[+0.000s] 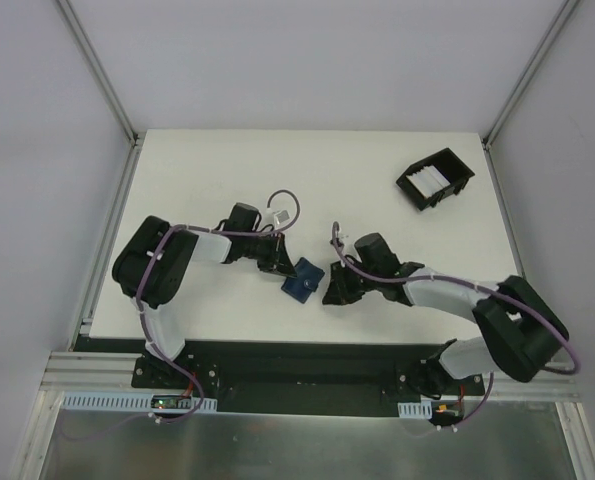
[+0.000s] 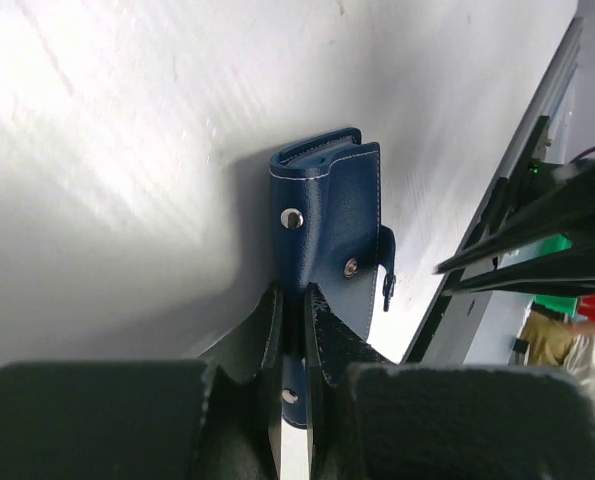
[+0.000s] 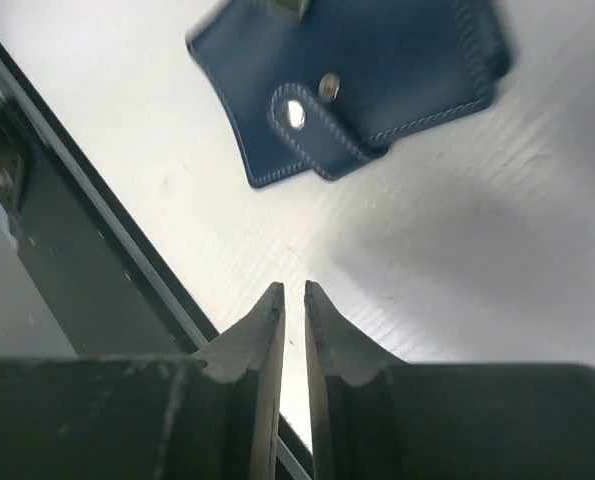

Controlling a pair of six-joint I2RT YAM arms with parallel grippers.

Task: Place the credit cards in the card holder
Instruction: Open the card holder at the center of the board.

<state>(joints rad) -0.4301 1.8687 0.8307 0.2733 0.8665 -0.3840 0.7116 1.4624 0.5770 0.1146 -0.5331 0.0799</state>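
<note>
Top external view: the left gripper [image 1: 282,266] is pinching the card holder [image 1: 302,281] at mid-frame.
Its two fingers [image 2: 265,335] are clamping tight on the navy holder's left edge. The right gripper [image 1: 333,292] is hovering just right of the holder, its jaws sitting almost together and holding nothing. Whitish credit cards [image 1: 432,181] are resting in the black tray [image 1: 409,191] at the upper right, well apart from both grippers.

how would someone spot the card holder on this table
On the white table, look near the front edge, between the left arm and the right arm. The card holder lies there: small, navy blue, silver snaps, unlike the bigger black tray.
</note>
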